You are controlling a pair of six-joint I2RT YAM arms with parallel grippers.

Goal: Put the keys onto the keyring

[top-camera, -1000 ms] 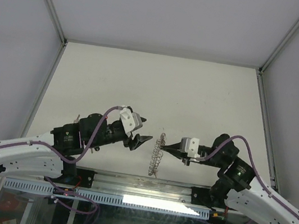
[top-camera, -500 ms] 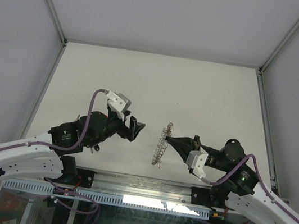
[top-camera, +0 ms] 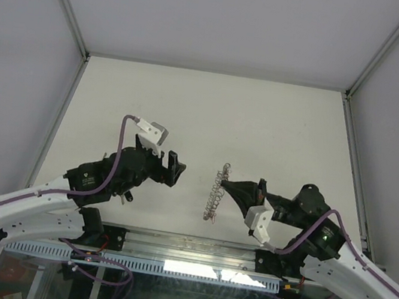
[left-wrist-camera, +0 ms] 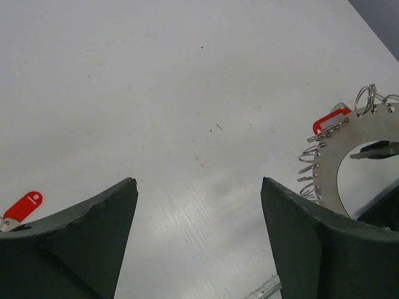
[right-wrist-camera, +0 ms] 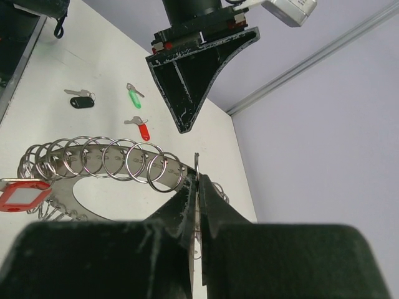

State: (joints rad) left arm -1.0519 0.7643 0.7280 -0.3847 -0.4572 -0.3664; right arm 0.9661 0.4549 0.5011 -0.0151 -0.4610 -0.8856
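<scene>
Pulled back from the keyring [top-camera: 213,195], the left gripper [top-camera: 175,168] has spread its fingers wide and holds nothing. The right gripper [top-camera: 227,187] has rolled over but keeps its fingers pinched on the ring's rim, holding it upright between the arms. One red-headed key [right-wrist-camera: 19,193] seems already hung there, while a black key [right-wrist-camera: 80,101], green key [right-wrist-camera: 134,96] and second red key [right-wrist-camera: 140,129] lie loose on the table [top-camera: 264,122], so most of the job looks left.

Keyring [left-wrist-camera: 349,132]: one
Loose keys beyond the keyring: three, a red key [right-wrist-camera: 139,129], a green key [right-wrist-camera: 133,95], a black key [right-wrist-camera: 80,99]
Red tag [right-wrist-camera: 19,193] on the keyring: one
Arms: two, left arm [top-camera: 31,206], right arm [top-camera: 369,279]
</scene>
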